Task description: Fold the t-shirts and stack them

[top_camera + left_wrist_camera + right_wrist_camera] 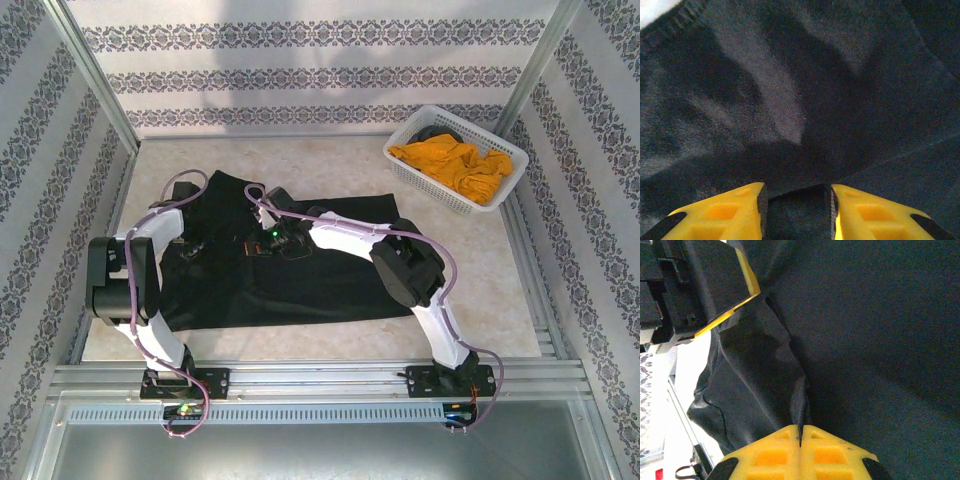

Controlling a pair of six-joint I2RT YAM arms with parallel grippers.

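While the black shirt (300,290) lies spread crosswise on the table, my right claw (800,430) pinches a ridge of it and my left claw (797,195) straddles cloth just leftward, grip unclear.

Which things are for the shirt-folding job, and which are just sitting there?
For the job:
- black t-shirt, spread on the table
- orange t-shirt, crumpled in the white basket
- right claw, pinching a fold of the black t-shirt
- left claw, down at the black t-shirt

Just lying about:
- white basket
- patterned walls
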